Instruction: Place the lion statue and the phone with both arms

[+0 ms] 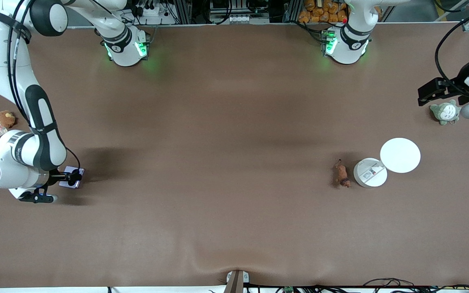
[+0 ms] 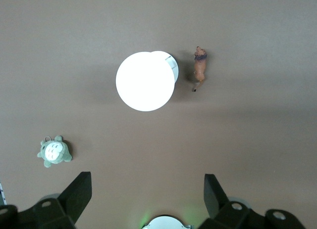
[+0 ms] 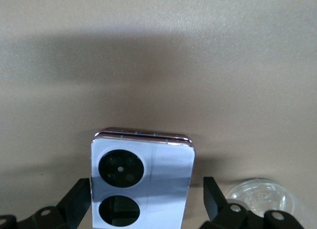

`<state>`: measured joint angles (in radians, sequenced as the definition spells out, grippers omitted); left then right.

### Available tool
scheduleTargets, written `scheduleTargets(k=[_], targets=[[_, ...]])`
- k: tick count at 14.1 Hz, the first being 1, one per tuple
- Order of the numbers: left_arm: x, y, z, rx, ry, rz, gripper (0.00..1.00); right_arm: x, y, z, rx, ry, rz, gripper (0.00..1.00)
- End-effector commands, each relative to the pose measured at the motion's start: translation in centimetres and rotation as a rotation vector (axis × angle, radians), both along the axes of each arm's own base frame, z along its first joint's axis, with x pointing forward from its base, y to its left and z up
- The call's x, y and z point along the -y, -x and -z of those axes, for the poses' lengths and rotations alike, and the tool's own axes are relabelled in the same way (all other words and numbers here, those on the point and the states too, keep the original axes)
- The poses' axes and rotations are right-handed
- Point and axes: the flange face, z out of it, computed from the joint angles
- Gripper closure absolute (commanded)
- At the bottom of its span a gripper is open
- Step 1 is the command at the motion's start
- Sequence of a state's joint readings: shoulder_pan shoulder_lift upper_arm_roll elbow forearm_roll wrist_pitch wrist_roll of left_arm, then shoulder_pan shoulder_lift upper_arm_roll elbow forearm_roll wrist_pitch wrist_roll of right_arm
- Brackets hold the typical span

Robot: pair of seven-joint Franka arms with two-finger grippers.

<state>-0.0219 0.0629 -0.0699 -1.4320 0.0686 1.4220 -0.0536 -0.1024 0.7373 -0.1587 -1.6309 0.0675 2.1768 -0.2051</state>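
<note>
The lavender phone (image 1: 73,178) lies flat on the table at the right arm's end, its two black camera circles up. In the right wrist view the phone (image 3: 148,162) sits between the fingers of my right gripper (image 3: 148,187), which is open and low around it (image 1: 68,177). One finger is at the phone's edge and the other stands a little off. The lion statue (image 1: 342,174) lies on the table beside a white disc, and also shows in the left wrist view (image 2: 199,68). My left gripper (image 1: 425,94) is open, empty and high over the left arm's end (image 2: 146,182), well away from the lion statue.
Two white round discs (image 1: 400,155) (image 1: 370,172) lie beside the lion statue. A grey-green plush (image 1: 445,112) sits under the left arm. A brown plush (image 1: 5,119) sits near the right arm's table edge. A clear round object (image 3: 260,195) lies beside the right gripper.
</note>
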Motion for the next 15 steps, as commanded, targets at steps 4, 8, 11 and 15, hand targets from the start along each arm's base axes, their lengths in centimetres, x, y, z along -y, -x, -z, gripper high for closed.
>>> scheduleTargets(k=[4, 8, 11, 15], targets=[[-0.4, 2.5, -0.4, 0.075, 0.051, 0.052, 0.0, -2.8, -3.3, -10.3, 0.08, 0.003, -0.077, 0.0], [-0.7, 3.0, -0.7, 0.048, 0.05, 0.042, 0.0, -4.5, -2.1, -18.8, 0.076, -0.023, -0.092, 0.0], [-0.5, 3.5, -1.1, 0.042, 0.049, 0.037, 0.0, -8.6, 0.0, -26.9, 0.074, -0.039, -0.136, 0.0], [0.3, 4.1, -1.7, 0.041, 0.049, 0.037, 0.0, -11.5, 4.4, -36.7, 0.102, -0.062, -0.146, 0.0]])
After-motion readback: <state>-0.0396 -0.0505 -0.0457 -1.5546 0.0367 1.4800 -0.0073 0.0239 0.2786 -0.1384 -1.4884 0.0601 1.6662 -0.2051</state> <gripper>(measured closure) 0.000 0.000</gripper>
